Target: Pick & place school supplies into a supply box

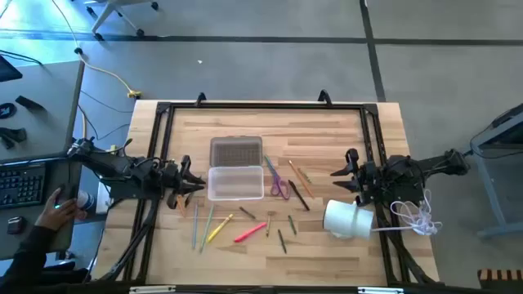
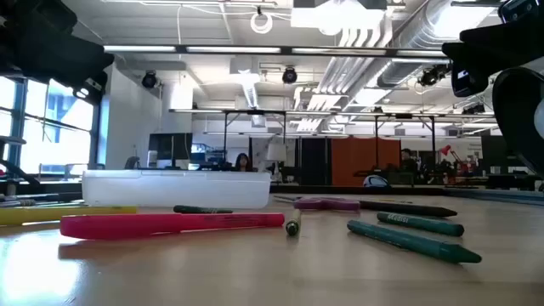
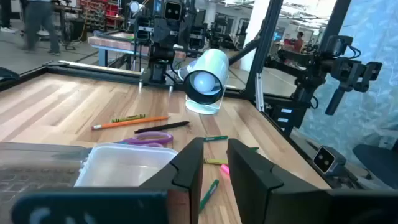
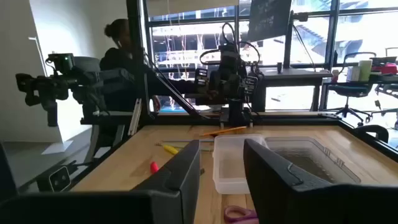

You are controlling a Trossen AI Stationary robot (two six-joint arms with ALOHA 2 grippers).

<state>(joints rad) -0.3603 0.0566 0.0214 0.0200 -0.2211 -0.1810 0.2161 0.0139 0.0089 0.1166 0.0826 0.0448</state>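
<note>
The clear supply box sits open at mid-table, with its ribbed greyish lid lying flat just beyond it. Purple-handled scissors and orange pencils lie to the right of the box. Green and yellow pens, a pink-red marker and short dark pens are scattered on the near side. My left gripper hovers open at the box's left end. My right gripper hovers open to the right of the pencils, facing the box.
A white cylinder lies on its side near the right arm, with a white cord beside it. A black frame rims the table. A person's hand and a keyboard are off the table's left edge.
</note>
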